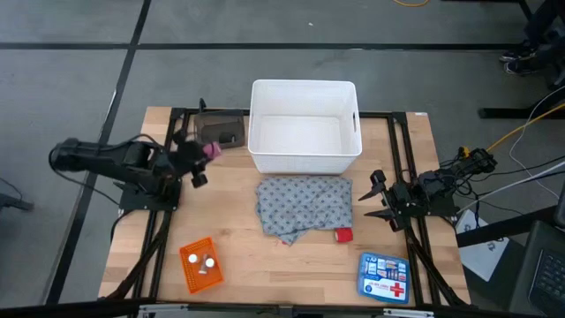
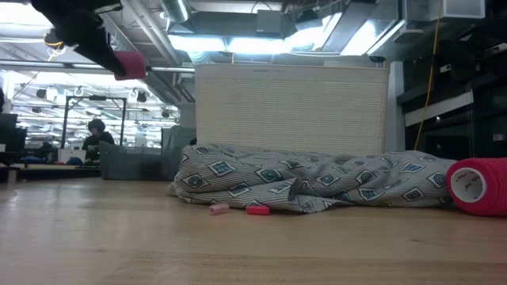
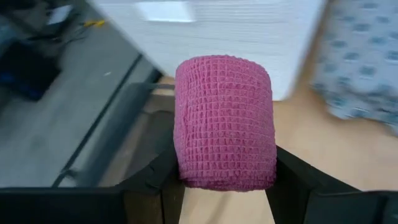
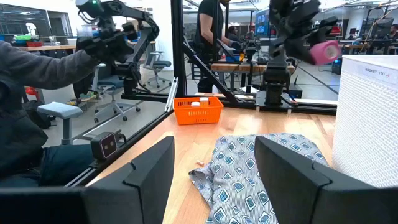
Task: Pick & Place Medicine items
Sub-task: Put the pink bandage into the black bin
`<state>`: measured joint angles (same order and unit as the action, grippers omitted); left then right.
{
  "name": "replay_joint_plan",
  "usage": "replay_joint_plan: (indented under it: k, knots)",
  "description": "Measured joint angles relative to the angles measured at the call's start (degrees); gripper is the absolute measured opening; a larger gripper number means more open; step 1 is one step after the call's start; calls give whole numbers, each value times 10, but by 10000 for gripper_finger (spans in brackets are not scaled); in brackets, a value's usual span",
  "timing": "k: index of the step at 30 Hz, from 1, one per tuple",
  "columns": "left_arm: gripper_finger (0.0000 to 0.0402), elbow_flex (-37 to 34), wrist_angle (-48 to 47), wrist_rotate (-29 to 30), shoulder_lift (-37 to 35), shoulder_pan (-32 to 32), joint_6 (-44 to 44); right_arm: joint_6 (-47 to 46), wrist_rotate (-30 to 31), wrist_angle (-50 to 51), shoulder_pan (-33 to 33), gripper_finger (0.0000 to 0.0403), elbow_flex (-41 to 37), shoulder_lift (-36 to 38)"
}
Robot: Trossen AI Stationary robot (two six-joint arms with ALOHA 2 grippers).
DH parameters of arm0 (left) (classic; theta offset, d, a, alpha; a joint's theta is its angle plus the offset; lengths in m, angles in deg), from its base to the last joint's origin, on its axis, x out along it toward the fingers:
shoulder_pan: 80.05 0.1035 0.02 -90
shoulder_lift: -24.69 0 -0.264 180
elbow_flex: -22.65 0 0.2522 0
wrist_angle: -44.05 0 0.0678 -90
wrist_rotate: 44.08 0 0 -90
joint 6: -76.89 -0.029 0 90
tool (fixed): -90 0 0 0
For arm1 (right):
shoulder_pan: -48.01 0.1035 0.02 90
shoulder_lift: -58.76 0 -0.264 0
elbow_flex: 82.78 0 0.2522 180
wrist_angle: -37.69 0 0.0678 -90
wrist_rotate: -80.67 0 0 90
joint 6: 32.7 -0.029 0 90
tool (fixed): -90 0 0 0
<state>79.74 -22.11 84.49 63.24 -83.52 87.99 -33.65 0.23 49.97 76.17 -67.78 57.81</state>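
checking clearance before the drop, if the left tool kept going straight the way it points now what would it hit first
Probably the white basket. The left tool, shut on the pink bandage roll, points toward the basket's near side wall, which fills the wrist view just past the roll. It rides high, so it might clear the rim; depth is unclear.

White basket at table's far edge, orange tray and blue first-aid box near front

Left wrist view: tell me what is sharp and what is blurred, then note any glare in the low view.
Left wrist view: the pink bandage roll held in the left gripper is sharp, its weave clear; the white basket and grey patterned cloth behind smear with blur. Low view: ceiling lights glare bright white, while the arm at top left shows as a dark shape.
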Motion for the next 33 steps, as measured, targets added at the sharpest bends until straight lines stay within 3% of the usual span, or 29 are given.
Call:
replay_joint_plan:
  k: [7,16,19,25,33]
  knots:
    - [169,0,22,-13,-3,142,-67,0,0,0,0,224,0,0]
    - [169,0,130,-172,29,342,-153,0,0,0,0,224,0,0]
    - [169,0,153,-210,62,399,-163,0,0,0,0,224,0,0]
    - [169,0,191,-224,160,493,-177,0,0,0,0,224,0,0]
    - [169,0,296,-300,286,559,-188,0,0,0,0,224,0,0]
